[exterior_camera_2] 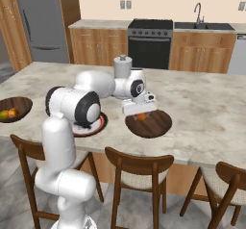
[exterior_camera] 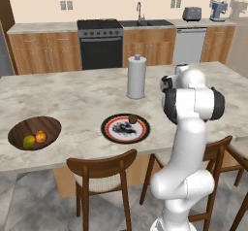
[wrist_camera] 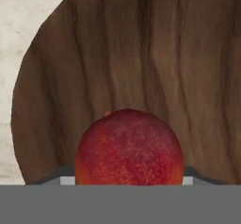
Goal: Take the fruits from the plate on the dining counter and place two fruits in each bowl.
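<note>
Since the left bowl (exterior_camera: 19, 128) has its two, gripper (exterior_camera_2: 140, 111) pinching red fruit (wrist_camera: 129, 148) hangs over right bowl (exterior_camera_2: 161, 124) to drop it

left base view: behind arm, left, looking down over desk (exterior_camera: 72, 94) | right base view: behind, right — both share desk | hand view: close above bowl (wrist_camera: 132, 53) — facing down
</note>
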### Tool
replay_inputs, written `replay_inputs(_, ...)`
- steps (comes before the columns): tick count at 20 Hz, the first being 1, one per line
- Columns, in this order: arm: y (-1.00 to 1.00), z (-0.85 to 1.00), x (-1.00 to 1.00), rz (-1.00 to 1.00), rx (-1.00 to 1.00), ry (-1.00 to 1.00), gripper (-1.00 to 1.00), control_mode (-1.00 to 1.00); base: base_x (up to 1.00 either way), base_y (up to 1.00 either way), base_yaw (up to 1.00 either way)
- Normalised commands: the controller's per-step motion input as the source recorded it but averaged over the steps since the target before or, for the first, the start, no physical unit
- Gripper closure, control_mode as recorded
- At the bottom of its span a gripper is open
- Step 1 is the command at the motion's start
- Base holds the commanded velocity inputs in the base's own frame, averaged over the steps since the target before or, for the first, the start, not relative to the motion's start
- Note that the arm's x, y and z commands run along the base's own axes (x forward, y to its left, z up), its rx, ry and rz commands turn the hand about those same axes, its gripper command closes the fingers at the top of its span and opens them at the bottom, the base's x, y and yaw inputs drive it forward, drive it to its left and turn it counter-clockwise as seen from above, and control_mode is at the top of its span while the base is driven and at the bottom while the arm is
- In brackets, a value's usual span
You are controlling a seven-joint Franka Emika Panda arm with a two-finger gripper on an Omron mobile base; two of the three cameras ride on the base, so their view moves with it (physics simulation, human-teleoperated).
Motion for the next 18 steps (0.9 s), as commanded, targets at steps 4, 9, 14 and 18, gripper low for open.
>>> replay_inputs(4, -0.36, -0.38, 0.34, -0.02, 0.00, 0.01, 1.00, -1.00, 0.00, 0.00, 0.00)
replay_inputs(9, -0.39, -0.31, 0.22, 0.00, 0.00, 0.00, 1.00, -1.00, 0.00, 0.00, 0.00)
replay_inputs(14, -0.30, -0.24, 0.16, 0.00, 0.00, 0.00, 1.00, -1.00, 0.00, 0.00, 0.00)
replay_inputs(18, -0.14, -0.19, 0.10, 0.00, 0.00, 0.00, 1.00, -1.00, 0.00, 0.00, 0.00)
